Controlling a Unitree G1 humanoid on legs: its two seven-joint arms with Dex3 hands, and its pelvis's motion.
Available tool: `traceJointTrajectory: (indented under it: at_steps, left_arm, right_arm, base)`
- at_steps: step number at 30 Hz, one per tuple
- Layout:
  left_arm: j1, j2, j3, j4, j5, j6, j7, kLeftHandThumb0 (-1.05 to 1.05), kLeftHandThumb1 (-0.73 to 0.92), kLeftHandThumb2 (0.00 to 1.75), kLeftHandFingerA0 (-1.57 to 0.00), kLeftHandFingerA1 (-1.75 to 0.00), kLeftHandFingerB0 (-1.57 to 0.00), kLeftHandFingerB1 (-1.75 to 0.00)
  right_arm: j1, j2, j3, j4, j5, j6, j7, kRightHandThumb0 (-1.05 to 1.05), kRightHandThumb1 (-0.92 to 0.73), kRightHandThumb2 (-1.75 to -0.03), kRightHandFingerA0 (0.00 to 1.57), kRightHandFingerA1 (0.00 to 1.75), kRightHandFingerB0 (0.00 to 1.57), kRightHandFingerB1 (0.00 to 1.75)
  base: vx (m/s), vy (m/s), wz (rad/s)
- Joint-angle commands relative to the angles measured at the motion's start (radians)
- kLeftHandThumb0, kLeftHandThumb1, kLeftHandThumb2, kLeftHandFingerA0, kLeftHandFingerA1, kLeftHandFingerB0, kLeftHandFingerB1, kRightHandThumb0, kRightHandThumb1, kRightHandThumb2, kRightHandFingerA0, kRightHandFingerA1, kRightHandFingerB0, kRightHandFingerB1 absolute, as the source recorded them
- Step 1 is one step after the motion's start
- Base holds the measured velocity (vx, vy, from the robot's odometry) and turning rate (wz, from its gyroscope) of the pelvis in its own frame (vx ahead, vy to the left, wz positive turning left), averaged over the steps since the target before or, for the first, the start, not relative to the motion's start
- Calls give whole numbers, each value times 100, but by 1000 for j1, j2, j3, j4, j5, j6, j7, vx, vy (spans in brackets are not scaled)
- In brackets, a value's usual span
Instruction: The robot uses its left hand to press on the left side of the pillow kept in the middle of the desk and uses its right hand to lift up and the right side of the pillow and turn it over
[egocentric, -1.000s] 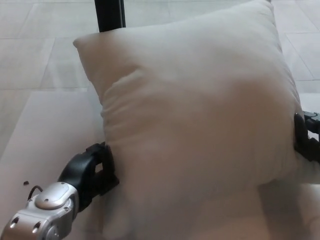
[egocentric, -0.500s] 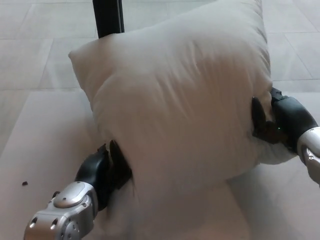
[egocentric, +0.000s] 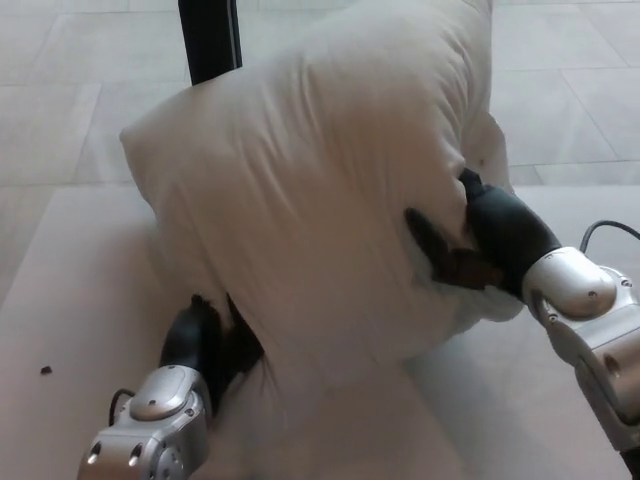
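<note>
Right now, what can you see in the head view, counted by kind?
Pillow: 1, white, tipped up on the desk
Robot hands: 2, left hand low against the pillow's left side, right hand pushed into its right side
Desk: 1
Black post: 1, behind the pillow
Small dark speck: 1, on the desk
Total: 6

Single head cam, looking steeply down and forward at the worktop (egocentric: 70, 300). Very close in: pillow (egocentric: 320, 190) fills most of the frame. Floor tiles (egocentric: 60, 90) at far edge. Both forearms enter from near corners. No second view to overlap.
</note>
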Motion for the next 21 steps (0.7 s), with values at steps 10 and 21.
traceJointTrajectory:
  at_steps: [10,21]
  left_arm:
    - [-12,-116,-386,189,252,-66,38,-98,92,122,-8,-34,0,-9]
    - [31,-392,-290,311,120,-216,89,-78,91,67,-5,-50,0,0]
  right_arm:
    - [-13,298,260,152,-80,-63,69,-73,-64,-59,39,81,37,47]
    - [12,356,478,309,-230,-182,88,-68,-61,-60,32,75,30,60]
  base:
    - [0,0,0]
    - [0,0,0]
